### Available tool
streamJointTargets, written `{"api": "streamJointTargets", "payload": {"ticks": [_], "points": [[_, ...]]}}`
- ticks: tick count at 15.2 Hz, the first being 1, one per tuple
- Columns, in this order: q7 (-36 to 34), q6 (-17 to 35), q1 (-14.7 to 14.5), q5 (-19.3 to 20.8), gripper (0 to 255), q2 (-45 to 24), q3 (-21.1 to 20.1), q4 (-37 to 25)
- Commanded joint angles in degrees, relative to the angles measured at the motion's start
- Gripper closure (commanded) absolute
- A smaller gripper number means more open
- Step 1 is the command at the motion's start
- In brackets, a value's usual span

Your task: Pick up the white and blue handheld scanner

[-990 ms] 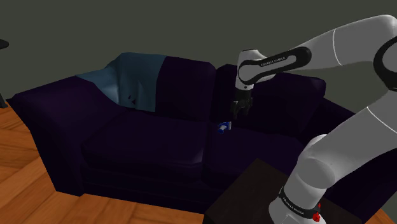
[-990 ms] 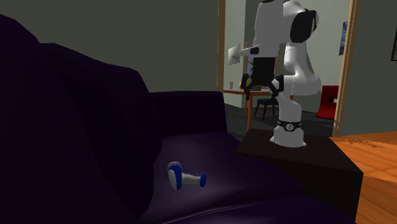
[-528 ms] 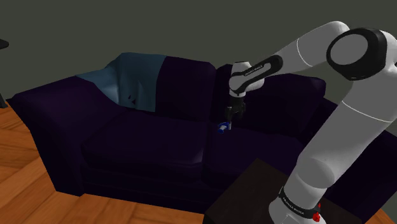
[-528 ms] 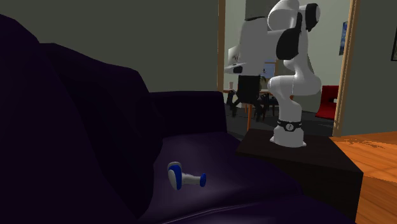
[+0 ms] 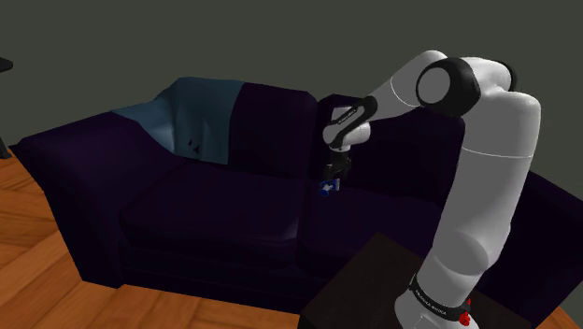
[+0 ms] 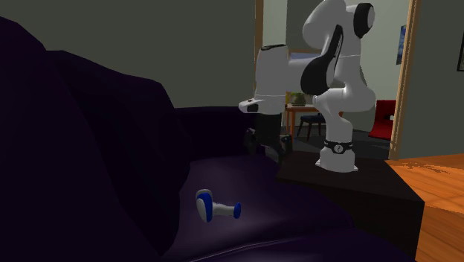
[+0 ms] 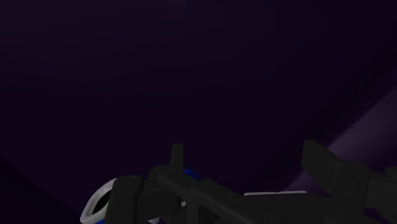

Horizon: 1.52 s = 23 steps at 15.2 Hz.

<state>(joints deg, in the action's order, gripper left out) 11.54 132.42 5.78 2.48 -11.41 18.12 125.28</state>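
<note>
Gripper (image 6: 266, 146), jaws wide apart and empty, hangs near the white-and-blue scanner (image 6: 216, 208) on the dark sofa (image 5: 215, 201) seat. Arm (image 5: 486, 168) lettering is illegible.

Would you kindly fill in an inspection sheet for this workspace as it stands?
Surface: dark purple sofa, seat cushions.
Job's things: white and blue scanner lying on the seat.
Clutter: blue-grey blanket draped over the sofa back.
Grippers: gripper above the scanner, jaws apart, holding nothing.
Cables: nothing seen.
Surroundings: wooden floor, grey wall, red chair beyond a doorway.
</note>
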Motion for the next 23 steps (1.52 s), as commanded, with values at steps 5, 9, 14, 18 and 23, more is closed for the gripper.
{"api": "streamJointTargets", "payload": {"ticks": [5, 9, 14, 18, 23], "points": [[4.2, 2.5, 3.4, -4.9, 0, -14.1, -1.2, -11.4], [5.6, 3.2, 5.4, -6.7, 0, -20.9, -2.1, -17.4], [5.8, 5.8, 5.9, -7.4, 0, -23.9, -2.8, -17.7], [5.8, 6.7, 6.0, -7.6, 255, -24.8, -3.0, -17.8], [5.8, 6.7, 6.0, -7.6, 255, -24.8, -3.0, -17.7]]}}
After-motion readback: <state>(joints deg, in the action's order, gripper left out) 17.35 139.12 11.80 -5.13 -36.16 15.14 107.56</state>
